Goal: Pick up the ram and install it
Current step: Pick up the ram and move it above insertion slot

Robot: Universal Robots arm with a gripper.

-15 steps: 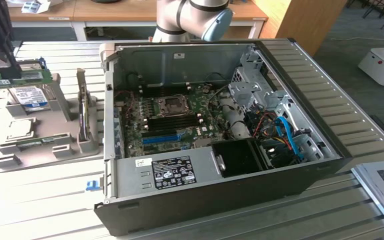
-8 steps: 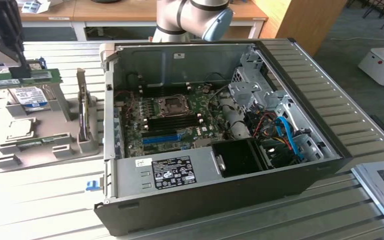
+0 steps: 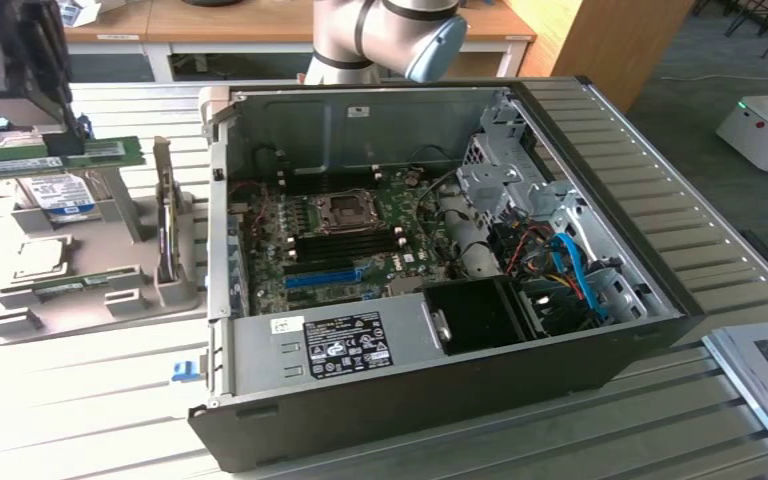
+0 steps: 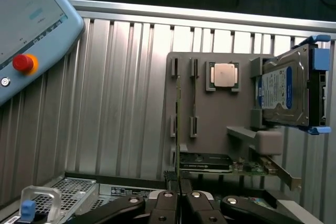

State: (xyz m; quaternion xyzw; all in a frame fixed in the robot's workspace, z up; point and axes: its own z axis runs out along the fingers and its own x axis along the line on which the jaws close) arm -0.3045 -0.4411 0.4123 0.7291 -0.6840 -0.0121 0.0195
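Gripper (image 3: 67, 148): the black two-finger tool sits in the upper left of the exterior frame, clenched on the ram (image 3: 11, 162), a long, narrow green circuit-board stick with a white label. In the wrist view you see the two finger pads (image 4: 167, 205) pressed together on the board's thin edge, so log it as a firm pinch, not a loose cradle.

Ram position: lifted clear, hanging above the grey moulded parts fixture (image 3: 104, 300) at the exterior view's left. It touches nothing on the fixture. The silver hard drive with the blue-and-white label (image 3: 59, 195) lies just below it.

Orientation: the stick's long axis runs roughly level, left to right across the exterior frame. The fingers hold it nearer its right end, so most of the length sticks out toward the frame's left edge.

Key relation: the open black tower computer case (image 3: 598, 130) fills the middle of the frame, to the right of the held ram and lower. On its green motherboard (image 3: 257, 265), the bank of dark memory slots (image 3: 344, 243) sits beside the processor socket, and their long axes also run roughly left to right. Whether each slot is free, you probably cannot judge from this angle.

Status: pickup done, and the stick is not seated in any slot.
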